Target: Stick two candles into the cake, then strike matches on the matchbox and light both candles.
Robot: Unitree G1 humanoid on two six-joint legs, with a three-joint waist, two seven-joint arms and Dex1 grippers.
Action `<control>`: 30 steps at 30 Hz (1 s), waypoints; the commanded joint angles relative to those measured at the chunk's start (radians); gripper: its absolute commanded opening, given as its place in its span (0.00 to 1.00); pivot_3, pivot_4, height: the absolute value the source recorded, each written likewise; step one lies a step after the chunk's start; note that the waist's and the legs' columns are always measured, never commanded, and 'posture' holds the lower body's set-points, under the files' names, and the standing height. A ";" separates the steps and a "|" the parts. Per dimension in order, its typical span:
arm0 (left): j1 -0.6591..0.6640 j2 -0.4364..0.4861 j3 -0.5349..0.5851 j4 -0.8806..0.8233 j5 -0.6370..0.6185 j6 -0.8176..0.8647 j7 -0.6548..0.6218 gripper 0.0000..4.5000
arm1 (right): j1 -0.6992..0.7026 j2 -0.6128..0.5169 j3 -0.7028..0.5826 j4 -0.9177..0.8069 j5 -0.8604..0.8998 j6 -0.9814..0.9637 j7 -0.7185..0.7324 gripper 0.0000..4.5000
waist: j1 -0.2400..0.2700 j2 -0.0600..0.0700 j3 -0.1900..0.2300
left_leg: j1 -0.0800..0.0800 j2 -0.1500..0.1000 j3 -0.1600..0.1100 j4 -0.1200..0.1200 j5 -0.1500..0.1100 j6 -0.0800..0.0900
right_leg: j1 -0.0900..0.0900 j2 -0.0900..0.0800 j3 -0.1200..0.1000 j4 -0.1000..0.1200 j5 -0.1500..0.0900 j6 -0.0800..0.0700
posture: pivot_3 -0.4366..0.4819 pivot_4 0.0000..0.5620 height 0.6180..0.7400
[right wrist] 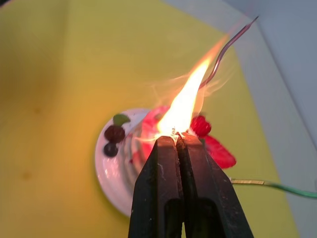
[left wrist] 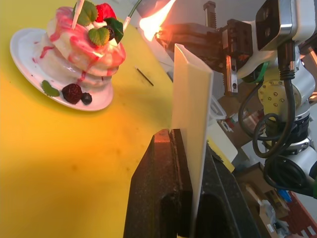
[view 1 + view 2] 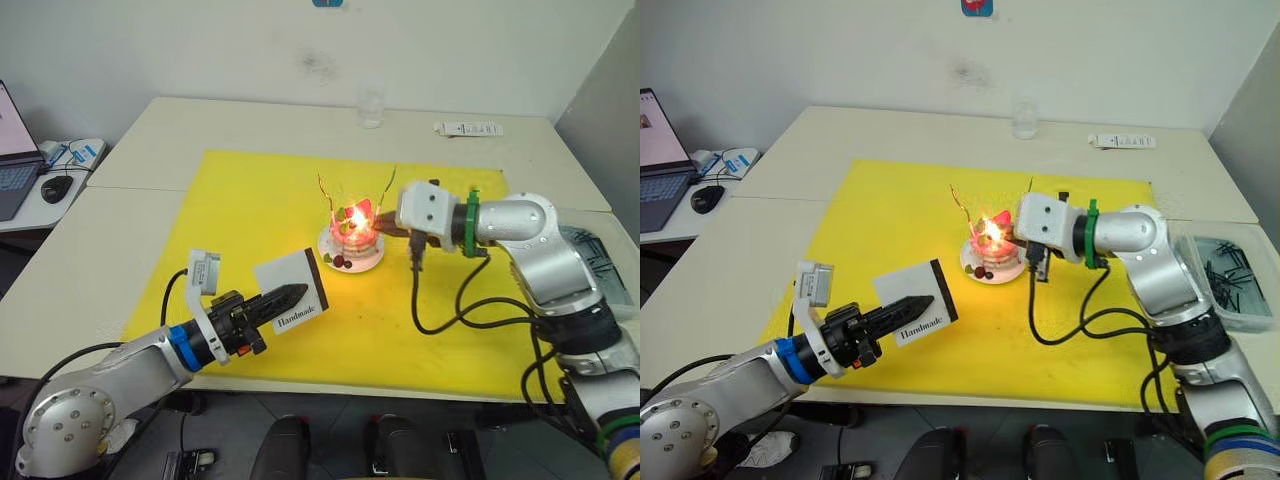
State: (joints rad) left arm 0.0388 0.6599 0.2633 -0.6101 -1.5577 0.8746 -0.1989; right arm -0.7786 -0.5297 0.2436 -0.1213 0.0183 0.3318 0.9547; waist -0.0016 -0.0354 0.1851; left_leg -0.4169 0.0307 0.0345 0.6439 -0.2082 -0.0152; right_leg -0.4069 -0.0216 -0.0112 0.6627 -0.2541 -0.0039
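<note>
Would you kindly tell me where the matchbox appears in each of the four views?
Left eye view: matchbox, lower centre, clamped in the left pincer.
Right eye view: lower left of centre.
Left wrist view: edge-on, rising from the fingers.
Right wrist view: I cannot find it.
Shared landmark: the cake, beyond the box.

One pink cake (image 3: 355, 233) on one white plate (image 3: 335, 257), two thin candles (image 3: 325, 190) standing in it, one white matchbox (image 3: 291, 288), one flame (image 1: 185, 101).
</note>
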 commanded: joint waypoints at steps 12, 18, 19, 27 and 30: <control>-0.051 -0.037 -0.067 -0.045 0.014 -0.072 0.052 0.00 | -0.117 0.119 -0.028 0.143 -0.014 -0.073 -0.155 0.01 | 0.001 0.000 0.000 | 0.000 0.000 0.000 -0.001 0.000 0.000 | 0.000 0.001 0.000 0.000 0.002 0.004 | 0.48 0.27 1.00; -0.052 -0.033 -0.073 -0.047 0.006 -0.074 0.057 0.00 | -0.137 0.152 -0.013 0.156 -0.012 -0.084 -0.157 0.01 | 0.000 0.000 0.000 | 0.000 0.001 0.000 -0.001 0.000 0.000 | -0.001 0.001 0.000 0.000 0.002 0.004 | 0.48 0.27 1.00; -0.053 -0.032 -0.074 -0.047 0.005 -0.075 0.057 0.00 | -0.140 0.157 -0.012 0.156 -0.012 -0.083 -0.158 0.01 | 0.000 0.000 0.000 | 0.000 0.001 0.000 -0.001 0.000 0.000 | -0.001 0.001 -0.001 0.000 0.002 0.004 | 0.48 0.27 1.00; -0.094 -0.050 -0.101 -0.031 0.021 -0.082 0.071 0.00 | -0.167 0.189 -0.002 0.185 -0.017 -0.099 -0.163 0.01 | 0.000 0.000 0.000 | 0.000 0.000 0.000 -0.001 0.000 0.000 | -0.001 0.001 0.000 0.000 0.003 0.004 | 0.48 0.27 1.00; -0.095 -0.049 -0.102 -0.035 0.018 -0.084 0.074 0.00 | -0.174 0.199 0.001 0.191 -0.016 -0.104 -0.162 0.01 | 0.000 0.000 0.000 | 0.000 0.000 0.000 -0.001 0.000 0.000 | -0.001 0.001 0.000 0.000 0.003 0.004 | 0.48 0.27 1.00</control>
State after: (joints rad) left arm -0.0496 0.6111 0.1600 -0.6203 -1.5308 0.8054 -0.1224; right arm -0.9260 -0.3342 0.2555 0.0857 0.0026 0.2485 0.8028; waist -0.0019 -0.0352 0.1852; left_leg -0.4171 0.0311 0.0344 0.6423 -0.2083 -0.0150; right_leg -0.4075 -0.0206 -0.0115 0.6627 -0.2516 0.0004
